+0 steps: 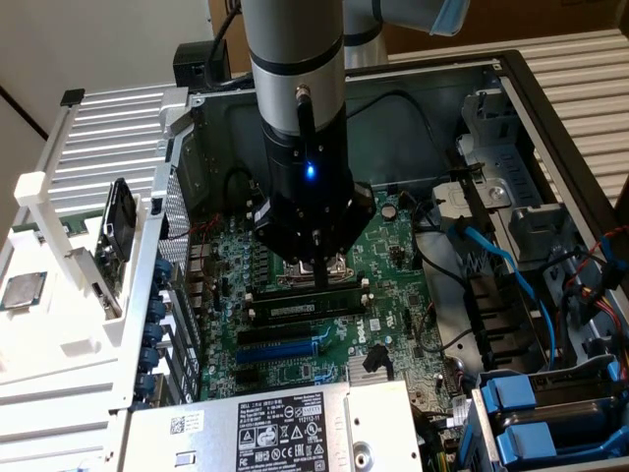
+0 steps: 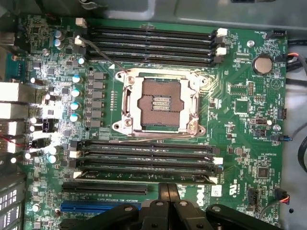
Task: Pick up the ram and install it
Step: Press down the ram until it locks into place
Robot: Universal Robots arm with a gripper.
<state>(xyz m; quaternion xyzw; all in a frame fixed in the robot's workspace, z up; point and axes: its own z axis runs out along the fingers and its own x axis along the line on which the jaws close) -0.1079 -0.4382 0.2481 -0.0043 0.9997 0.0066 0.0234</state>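
Exterior view: gripper (image 1: 322, 278) clenched, fingertips pressing on ram (image 1: 305, 307), one stick, lying along slot on motherboard (image 1: 393, 246) below processor socket (image 2: 160, 103). Ram looks seated, full latching uncertain. Wrist view: memory slots (image 2: 148, 155), apparently four each side of socket; one socket, empty.

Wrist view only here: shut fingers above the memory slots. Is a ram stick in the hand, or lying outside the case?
Observer: The hand holds nothing. A ram stick with a white label stands seated on the board right beside it.
Operator: Anything outside the case?
Observer: A white rack at the exterior view's left carries a square silver processor chip.
Operator: Any sign the hand is powered?
Observer: A blue light glows on the hand.
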